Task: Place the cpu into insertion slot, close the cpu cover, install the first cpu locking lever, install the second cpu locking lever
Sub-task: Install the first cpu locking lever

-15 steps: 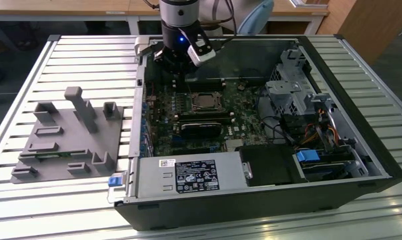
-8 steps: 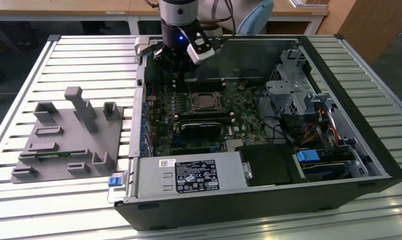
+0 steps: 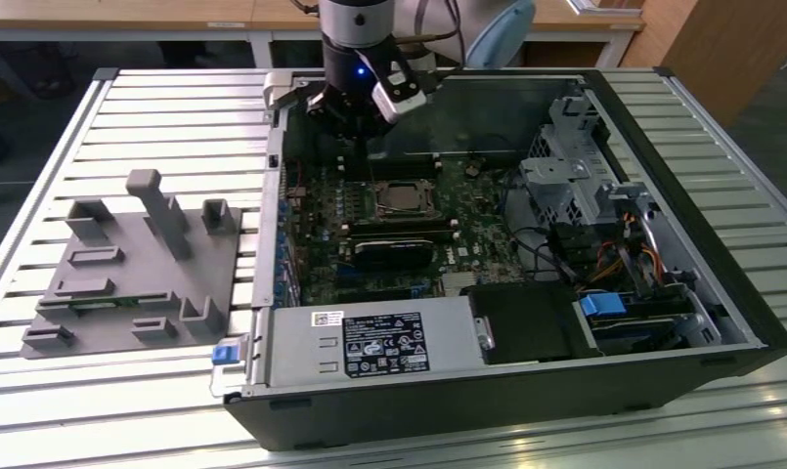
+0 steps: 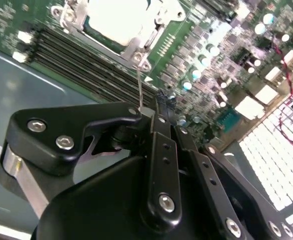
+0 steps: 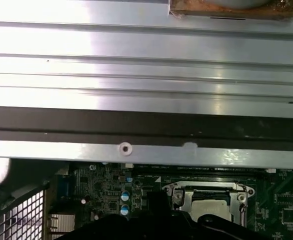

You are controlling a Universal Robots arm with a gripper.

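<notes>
1. Computer case [image 3: 498, 391] lies open on the slatted counter [image 3: 171, 107].
2. Gripper [image 3: 358, 139] hangs at 11 o'clock from the insertion slot [image 3: 396, 186].
3. The cpu cover [image 4: 129, 47] lies flat over the square, silvery cpu [image 4: 119, 17] seated there.
4. Fingers [image 4: 160, 130] clench a thin locking lever [image 4: 138, 85] running lengthwise from the cover's corner.

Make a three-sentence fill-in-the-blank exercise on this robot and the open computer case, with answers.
1. The cpu lies under the cpu cover on the ___ circuit board.
2. The grey fixture stands to the exterior view's ___ of the computer case.
3. The gripper is nearest to a thin metal ___ rising beside the cpu cover.
Answers: green; left; lever.
</notes>
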